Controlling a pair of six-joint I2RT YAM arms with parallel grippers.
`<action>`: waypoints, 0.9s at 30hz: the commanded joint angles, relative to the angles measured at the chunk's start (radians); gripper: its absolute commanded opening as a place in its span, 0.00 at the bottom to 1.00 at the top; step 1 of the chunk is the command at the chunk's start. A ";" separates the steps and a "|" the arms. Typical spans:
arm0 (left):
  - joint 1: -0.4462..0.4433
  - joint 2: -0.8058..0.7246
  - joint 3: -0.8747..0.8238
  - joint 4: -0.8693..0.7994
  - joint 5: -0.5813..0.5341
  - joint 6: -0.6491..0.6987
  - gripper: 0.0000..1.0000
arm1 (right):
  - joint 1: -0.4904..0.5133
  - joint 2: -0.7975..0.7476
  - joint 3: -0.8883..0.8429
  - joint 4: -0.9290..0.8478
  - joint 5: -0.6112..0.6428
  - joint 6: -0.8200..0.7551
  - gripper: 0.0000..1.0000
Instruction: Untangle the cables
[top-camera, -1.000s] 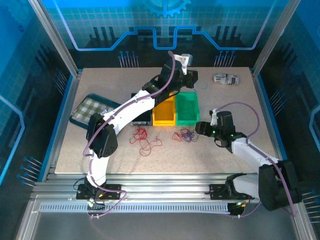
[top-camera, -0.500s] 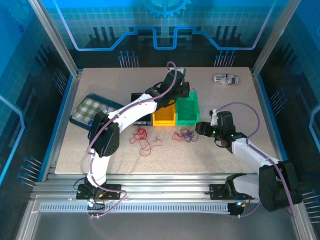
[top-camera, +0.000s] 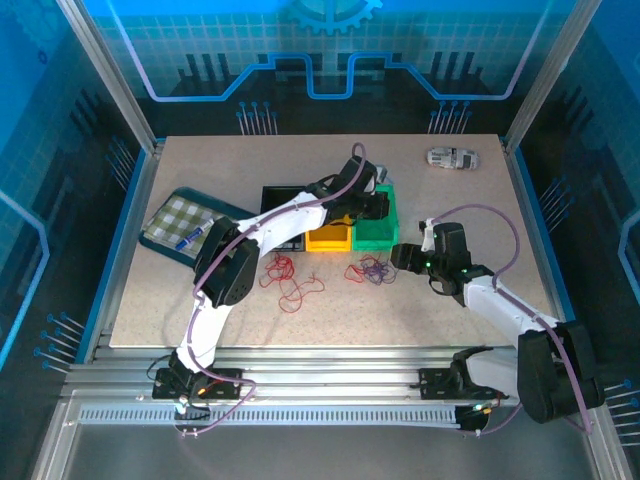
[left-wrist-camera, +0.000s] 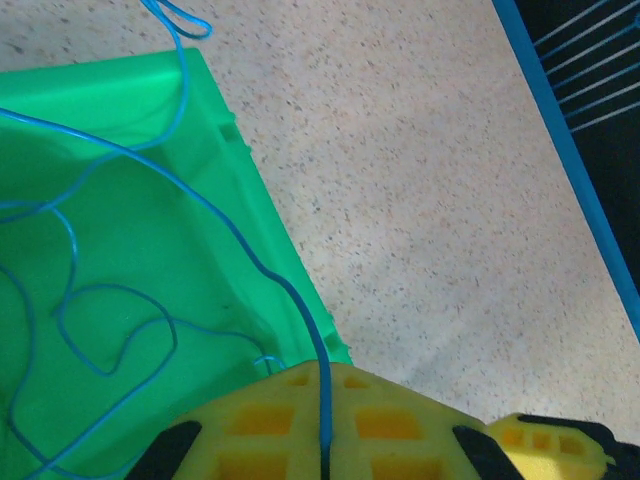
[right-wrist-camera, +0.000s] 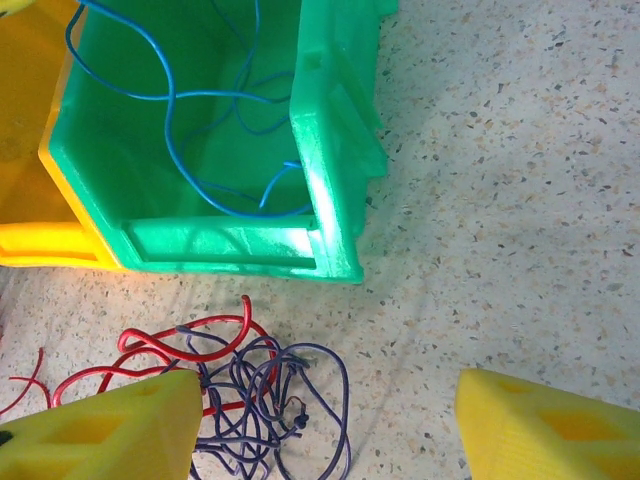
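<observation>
A thin blue cable (left-wrist-camera: 70, 300) lies looped inside the green bin (left-wrist-camera: 130, 150), and one end runs up over the bin's corner into my left gripper (left-wrist-camera: 325, 445), whose yellow fingers are shut on it. From above, the left gripper (top-camera: 372, 203) hangs over the green bin (top-camera: 375, 232). A small tangle of dark purple and red cables (right-wrist-camera: 250, 385) lies on the table in front of the bin, also seen from above as the tangle (top-camera: 372, 269). My right gripper (right-wrist-camera: 325, 425) stands open over this tangle, one finger (right-wrist-camera: 100, 430) at its left side. A loose red cable (top-camera: 292, 278) sprawls further left.
A yellow bin (top-camera: 328, 232) sits left of the green one, with a black box (top-camera: 280, 215) beyond it. A checked cloth on a dark tray (top-camera: 180, 222) lies at far left. A small silver object (top-camera: 452, 158) rests at the back right.
The left arm has swung forward and down from the back of the table, bringing its gripper low over the green bin. The right arm has stayed in place.
</observation>
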 joint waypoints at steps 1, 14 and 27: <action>-0.006 0.034 0.018 -0.068 0.071 0.016 0.00 | -0.014 -0.012 0.009 -0.025 0.010 -0.013 0.68; 0.018 0.147 0.217 -0.203 0.105 0.003 0.00 | -0.010 -0.020 0.010 -0.026 0.013 -0.004 0.68; 0.052 0.016 0.213 -0.175 -0.092 0.019 0.63 | 0.001 -0.007 0.051 -0.030 0.002 -0.017 0.68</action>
